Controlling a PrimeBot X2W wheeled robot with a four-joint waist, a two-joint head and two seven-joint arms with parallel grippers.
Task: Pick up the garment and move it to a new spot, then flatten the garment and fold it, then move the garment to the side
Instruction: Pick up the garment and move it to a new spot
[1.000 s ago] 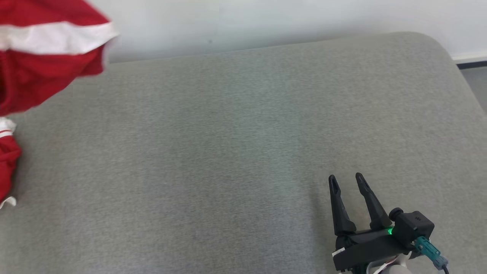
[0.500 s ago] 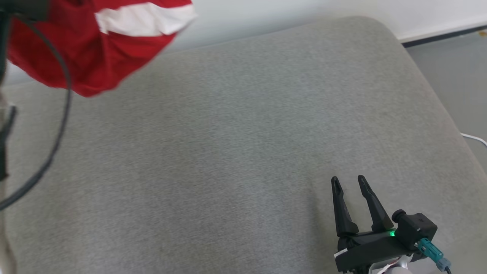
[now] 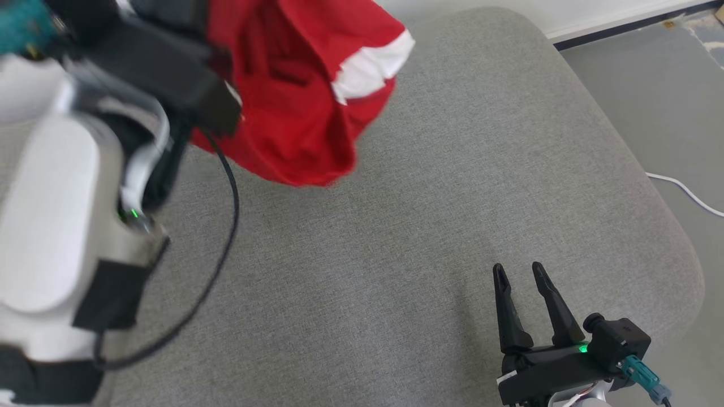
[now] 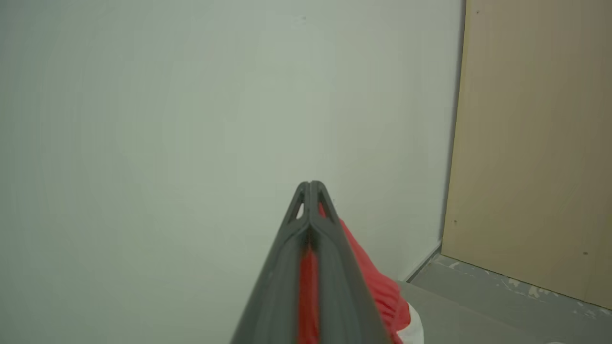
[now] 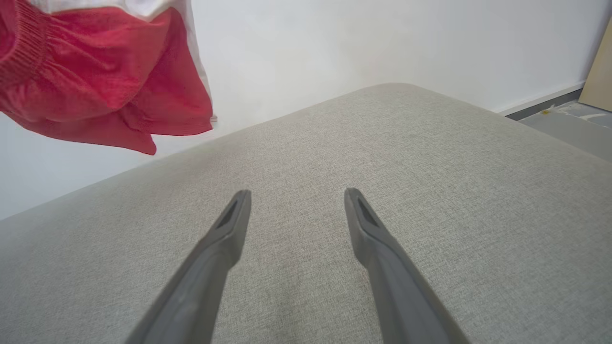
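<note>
1. While the left gripper [image 4: 311, 184] keeps its fingers pressed together on red cloth, the garment [image 3: 294, 113] hangs clear above the far left of the grey padded surface [image 3: 452, 169].
2. Compared with 1 second earlier, the garment has travelled inward from the left edge. The head camera has also turned.
3. Relocation appears under way, and set-down is judged next.
4. The right gripper [image 3: 517, 267] is unchanged: fingers spread, empty.

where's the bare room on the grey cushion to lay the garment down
The widest bare patch of the grey cushion lies between the lifted red garment and the open right hand, out to its right edge. The near left is crowded by the left arm and its cable.
</note>
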